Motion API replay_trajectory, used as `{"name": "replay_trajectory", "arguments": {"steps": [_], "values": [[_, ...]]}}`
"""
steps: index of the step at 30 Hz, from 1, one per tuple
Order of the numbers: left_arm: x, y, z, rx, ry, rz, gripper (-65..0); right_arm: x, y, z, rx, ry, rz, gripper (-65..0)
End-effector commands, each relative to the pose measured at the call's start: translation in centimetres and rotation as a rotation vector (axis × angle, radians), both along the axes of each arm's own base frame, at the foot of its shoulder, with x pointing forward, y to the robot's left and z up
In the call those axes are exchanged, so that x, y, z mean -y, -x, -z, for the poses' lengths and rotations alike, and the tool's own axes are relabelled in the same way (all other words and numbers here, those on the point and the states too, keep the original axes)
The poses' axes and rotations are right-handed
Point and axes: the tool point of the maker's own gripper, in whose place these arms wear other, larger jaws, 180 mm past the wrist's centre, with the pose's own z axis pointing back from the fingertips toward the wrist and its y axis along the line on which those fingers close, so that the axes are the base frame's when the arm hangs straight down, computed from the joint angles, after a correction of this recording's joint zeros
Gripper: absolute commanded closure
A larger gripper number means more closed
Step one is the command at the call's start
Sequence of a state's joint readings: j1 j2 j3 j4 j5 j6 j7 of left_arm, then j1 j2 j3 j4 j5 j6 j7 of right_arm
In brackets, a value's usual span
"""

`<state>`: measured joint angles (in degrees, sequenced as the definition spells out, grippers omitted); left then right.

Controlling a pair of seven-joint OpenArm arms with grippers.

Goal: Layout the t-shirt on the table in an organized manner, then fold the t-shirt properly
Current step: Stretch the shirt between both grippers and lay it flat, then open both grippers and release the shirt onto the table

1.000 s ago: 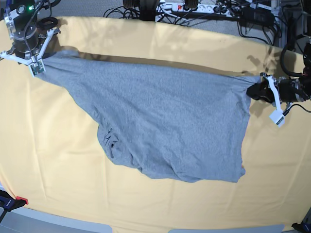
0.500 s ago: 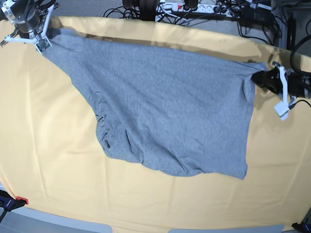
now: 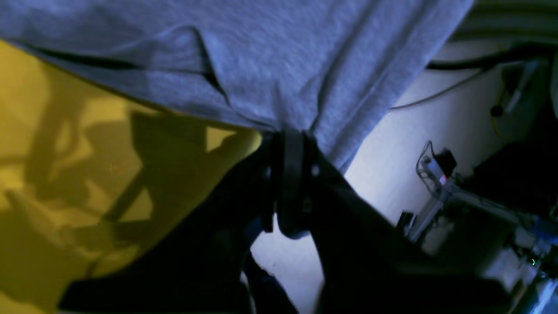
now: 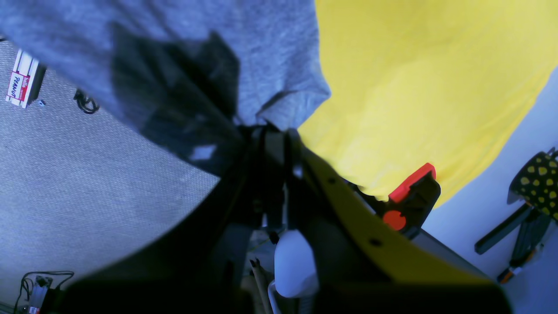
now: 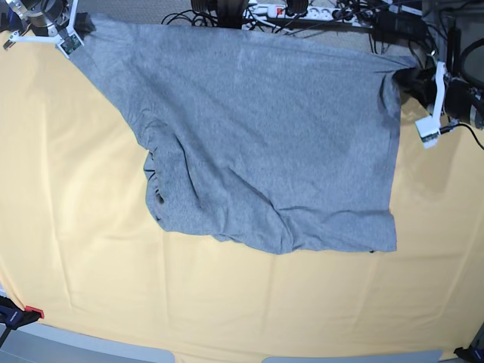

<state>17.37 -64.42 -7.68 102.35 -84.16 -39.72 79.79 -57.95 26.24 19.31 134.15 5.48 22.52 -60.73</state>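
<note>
We see each end effector clamped on a corner of the shirt (image 5: 257,136): left (image 5: 414,78), right (image 5: 76,34), cloth stretched between them above the table (image 5: 76,249).

Cables (image 5: 318,13) seemingly crowd the far edge; near table (image 5: 227,310) lies open.

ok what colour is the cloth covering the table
Pale yellow-orange, plain; the table cloth shows best in the base view.
</note>
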Motion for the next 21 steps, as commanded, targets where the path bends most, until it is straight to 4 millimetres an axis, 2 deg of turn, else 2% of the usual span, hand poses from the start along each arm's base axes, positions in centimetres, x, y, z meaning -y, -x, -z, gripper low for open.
{"name": "replay_trajectory", "arguments": {"steps": [1, 5, 9, 10, 11, 13, 14, 15, 16, 21], "values": [[-0.1, 0.0, -0.7, 0.009, -0.011, 0.027, 0.0, 0.5, 0.1, -0.5, -0.004, 0.029, -0.003, 0.0], [0.3, 1.4, -0.3, -0.028, -0.004, 0.043, 0.0, -0.8, 0.7, 0.0, -0.05, -0.043, -0.033, 0.0], [0.2, 1.4, -0.3, -0.028, -0.005, 0.042, 0.0, -1.2, 0.8, 0.2, -0.061, -0.062, -0.049, 0.0], [0.2, 1.4, -0.3, -0.028, -0.005, 0.042, -5.2, -1.1, 0.8, 0.1, -0.059, -0.059, -0.046, 0.0], [0.2, 1.4, -0.3, -0.028, -0.005, 0.042, -12.9, -1.1, 0.7, 0.1, -0.056, -0.059, -0.044, -4.0], [0.2, 1.4, -0.3, -0.029, -0.006, 0.04, -32.4, -1.0, 0.7, 0.1, -0.051, -0.054, -0.038, -23.6], [0.2, 1.3, -0.3, -0.032, -0.008, 0.032, -40.2, -0.8, 0.6, 0.0, -0.044, -0.046, -0.027, -32.8], [0.2, 1.3, -0.3, -0.032, -0.009, 0.031, -44.6, -0.6, 0.5, -0.1, -0.041, -0.031, -0.026, -38.9], [0.3, 1.2, -0.4, -0.027, -0.008, 0.033, -45.8, -0.3, 0.5, -0.1, -0.039, -0.018, -0.025, -40.8], [0.2, -1.1, -1.5, 0.041, -0.016, 0.007, -45.8, 1.6, -0.9, -1.3, 0.06, 0.092, 0.007, -40.7]]}}
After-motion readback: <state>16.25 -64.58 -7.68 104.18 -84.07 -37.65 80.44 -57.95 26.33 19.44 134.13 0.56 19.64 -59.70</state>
